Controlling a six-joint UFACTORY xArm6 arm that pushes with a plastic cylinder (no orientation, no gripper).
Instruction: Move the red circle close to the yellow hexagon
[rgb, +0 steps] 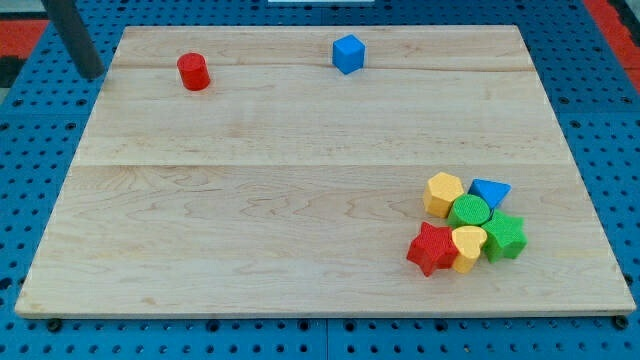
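At the view's top left, my tip (92, 76) rests at the tabletop (250, 200) edge, touching no block. The rig has no hand, so there is nothing to open or close and nothing held; the rod only pushes.

The red circle (193, 72) lies just to the view's right of my tip, near but apart. The yellow hexagon (444, 193) sits well away, toward the view's bottom right, at the upper left of a cluster with the green circle (469, 211), blue triangle (490, 191), green star (504, 237), yellow heart (467, 246) and red star (432, 248). A blue cube (348, 53) stands farther right along the top.

Step in hand, as I judge it: approach, with the push not yet begun. The next move calls for contact on the circle's upper-left side, then a long diagonal push stopping short of the cluster.
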